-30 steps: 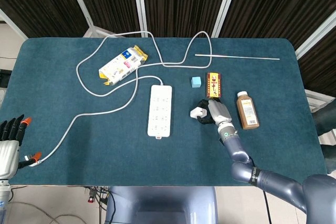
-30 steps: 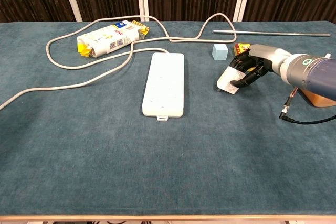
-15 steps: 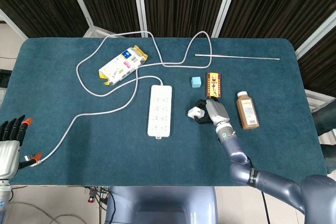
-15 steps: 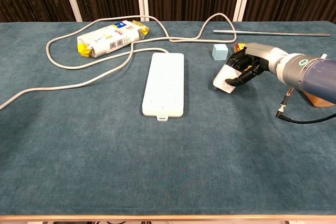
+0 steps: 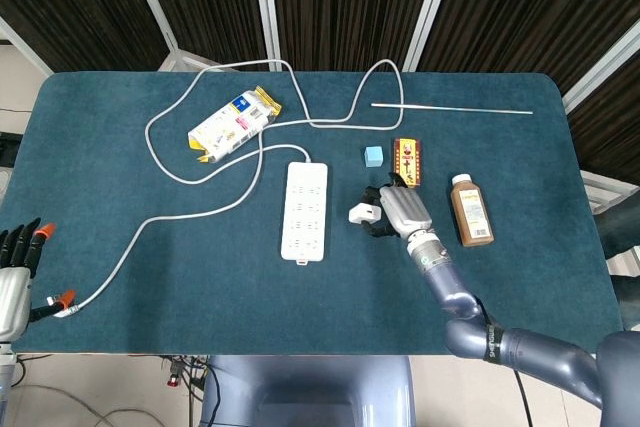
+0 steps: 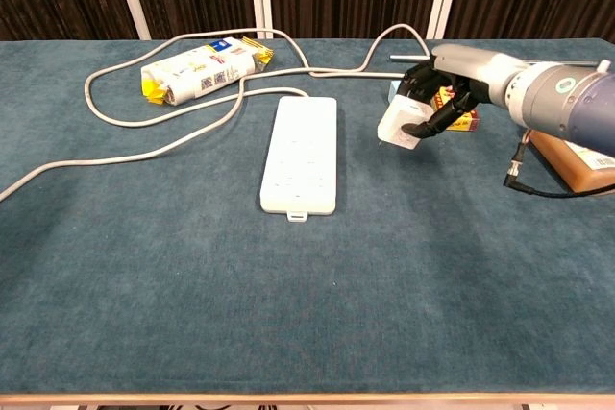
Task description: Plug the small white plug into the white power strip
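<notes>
The right hand (image 6: 437,103) is lifting the small white plug (image 6: 401,123), fingers clamped around it, just beside the power strip (image 6: 301,153) so it can go in. The left hand (image 5: 15,267) is waiting far off, fingers apart.

Left robot hand (image 5: 12,267) cut off by head view's left edge. Right robot hand (image 6: 437,93) covers part of small white plug (image 6: 399,123); prongs not discernible. Brown bottle (image 6: 577,156) cropped at chest view's right edge.
</notes>
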Controlling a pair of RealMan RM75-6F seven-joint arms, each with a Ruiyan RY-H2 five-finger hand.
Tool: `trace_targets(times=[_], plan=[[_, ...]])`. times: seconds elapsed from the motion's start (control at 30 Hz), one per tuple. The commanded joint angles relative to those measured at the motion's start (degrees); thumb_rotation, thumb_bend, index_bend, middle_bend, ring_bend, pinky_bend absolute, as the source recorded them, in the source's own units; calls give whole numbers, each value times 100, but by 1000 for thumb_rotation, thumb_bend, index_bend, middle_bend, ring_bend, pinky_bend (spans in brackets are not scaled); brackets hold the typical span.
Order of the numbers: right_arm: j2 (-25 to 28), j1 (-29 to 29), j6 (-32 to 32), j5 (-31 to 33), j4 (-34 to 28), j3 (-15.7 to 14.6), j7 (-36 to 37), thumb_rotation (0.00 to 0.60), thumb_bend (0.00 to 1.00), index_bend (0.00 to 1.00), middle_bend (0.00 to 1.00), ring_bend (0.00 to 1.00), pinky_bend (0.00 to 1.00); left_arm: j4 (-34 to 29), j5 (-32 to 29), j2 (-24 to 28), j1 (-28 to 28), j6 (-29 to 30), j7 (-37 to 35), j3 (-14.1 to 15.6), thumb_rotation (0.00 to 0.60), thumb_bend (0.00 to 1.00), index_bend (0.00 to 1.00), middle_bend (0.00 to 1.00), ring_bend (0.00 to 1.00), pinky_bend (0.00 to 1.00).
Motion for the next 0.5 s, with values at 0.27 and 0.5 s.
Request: trace_targets(times=[0.27, 0.5], plan=[[409, 953, 380, 1740, -975, -63, -2530, 600, 553, 633, 542, 346, 0, 5, -21, 29, 23, 35, -64, -25, 600, 126, 116, 0, 0, 0], [180, 1666, 777, 3029, -1104, 74, -3523, 600, 552, 633, 542, 346, 0, 19, -74, 45, 18, 22, -108, -56, 600, 126, 116, 0, 0, 0]])
